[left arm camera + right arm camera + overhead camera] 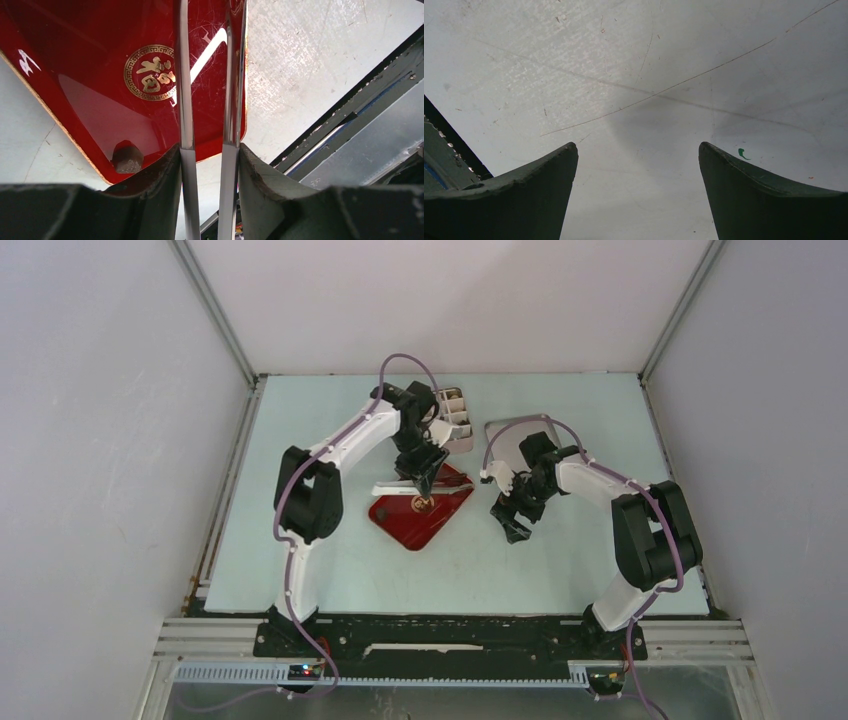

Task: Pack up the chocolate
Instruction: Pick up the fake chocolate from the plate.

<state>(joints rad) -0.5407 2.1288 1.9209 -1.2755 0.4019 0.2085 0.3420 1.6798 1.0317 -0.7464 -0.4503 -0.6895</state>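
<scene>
One dark chocolate piece (127, 156) is seen on the red tray (75, 45) near its corner, just beside the tongs (183, 90) on which the left tool (210, 150) is clamped. The right tool (638, 150) is held apart and empty above the desk (649, 60). The piece is judged light, hard, smooth and easily marked, so a gentle pinch across opposite sides is advised.

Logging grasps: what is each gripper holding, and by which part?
Left gripper clamps shiny metal tongs partway along both arms; right gripper is open, holding nothing.

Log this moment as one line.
left end effector: shut on tongs over tray | chocolate: dark piece on tray | right end effector: open, empty
</scene>
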